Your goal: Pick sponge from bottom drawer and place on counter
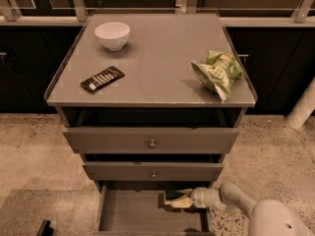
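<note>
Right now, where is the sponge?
In the camera view, the sponge lies in the bottom drawer, right of middle, at the tip of the pincer.

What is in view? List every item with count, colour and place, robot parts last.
counter: one, grey-brown, top of the cabinet
bowl: one, white, counter's far left
candy-bar wrapper: one, black, counter's front left
snack bag: one, light green, counter's right side
upper drawers: two, grey, knobbed, under the counter
bottom drawer: one, grey, open, lowest
sponge: one, dark green over yellow, bottom drawer's right rear
gripper: one, pale, inside the bottom drawer at the sponge
arm: one, white, reaching in from lower right
</note>
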{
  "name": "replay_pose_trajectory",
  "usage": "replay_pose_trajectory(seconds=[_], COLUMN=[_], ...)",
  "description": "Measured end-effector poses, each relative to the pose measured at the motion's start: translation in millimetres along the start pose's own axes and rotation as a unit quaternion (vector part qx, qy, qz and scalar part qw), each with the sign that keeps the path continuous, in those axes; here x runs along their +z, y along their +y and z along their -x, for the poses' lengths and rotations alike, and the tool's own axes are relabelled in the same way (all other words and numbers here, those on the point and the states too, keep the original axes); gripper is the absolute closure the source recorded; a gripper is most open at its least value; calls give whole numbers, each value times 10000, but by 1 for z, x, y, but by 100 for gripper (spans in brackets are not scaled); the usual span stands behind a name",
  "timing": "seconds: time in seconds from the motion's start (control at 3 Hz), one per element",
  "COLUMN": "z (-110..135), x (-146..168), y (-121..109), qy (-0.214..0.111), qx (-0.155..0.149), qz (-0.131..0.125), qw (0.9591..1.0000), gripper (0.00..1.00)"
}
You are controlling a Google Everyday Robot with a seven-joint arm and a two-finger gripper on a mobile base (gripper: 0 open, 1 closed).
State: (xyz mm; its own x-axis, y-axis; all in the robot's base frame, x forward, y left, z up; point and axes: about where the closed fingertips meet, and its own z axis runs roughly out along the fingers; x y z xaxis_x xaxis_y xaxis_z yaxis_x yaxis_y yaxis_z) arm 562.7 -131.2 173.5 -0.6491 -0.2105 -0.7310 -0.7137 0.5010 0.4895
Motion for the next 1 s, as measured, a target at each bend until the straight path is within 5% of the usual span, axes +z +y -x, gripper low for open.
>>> replay_pose_trajectory(seconds=[0.33, 0.67, 1.0], z=[3, 12, 34], x=[-24, -53, -81], y=[40, 75, 96], qy=[28, 254, 527], qx=[414, 690, 714], qz=[781, 1297, 1484], qw=[9961, 9888, 9849], gripper=[100, 100, 100])
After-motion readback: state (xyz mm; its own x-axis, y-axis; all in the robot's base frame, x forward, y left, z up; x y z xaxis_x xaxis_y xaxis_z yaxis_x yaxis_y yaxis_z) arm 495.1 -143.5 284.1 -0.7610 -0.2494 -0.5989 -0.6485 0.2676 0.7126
